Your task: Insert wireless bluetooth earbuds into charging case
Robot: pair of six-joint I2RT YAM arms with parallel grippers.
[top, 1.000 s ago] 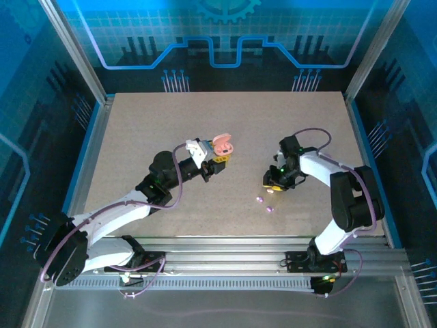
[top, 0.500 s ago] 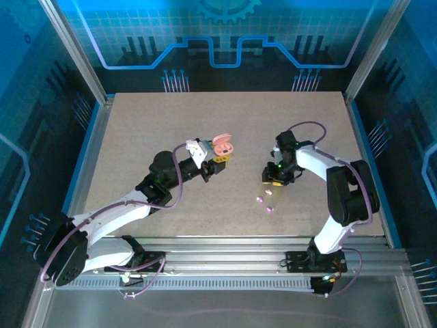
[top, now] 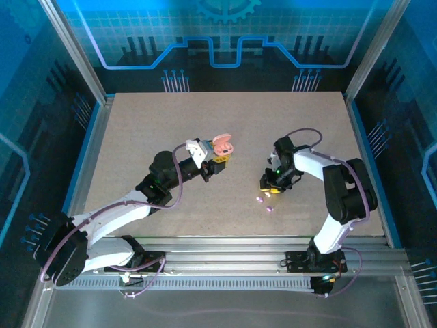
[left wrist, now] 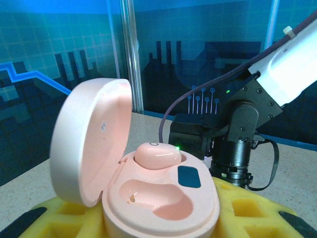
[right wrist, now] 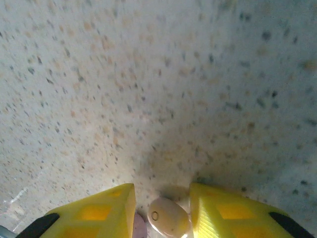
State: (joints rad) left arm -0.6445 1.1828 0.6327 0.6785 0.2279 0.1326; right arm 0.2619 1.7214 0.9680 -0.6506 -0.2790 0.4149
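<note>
Between right fingers [right wrist: 99, 213], low on the speckled table [right wrist: 148, 74]: pale pink glossy bead-like earbud [right wrist: 168, 216], bracketed; clamped or not, can't tell. Tiny, light, slick, so pinch its broad sides. Near slot empty in open pink plastic charging case [left wrist: 163, 203], clamped in left fingers [left wrist: 247, 213].

Top: bright, even, blue backdrop glow, soft shadows on table [top: 136, 123] | Left wrist: charging case [left wrist: 163, 220] sharp, lit from above, backdrop dim | Right wrist: table smeared by blur, shadow at bottom centre.
</note>
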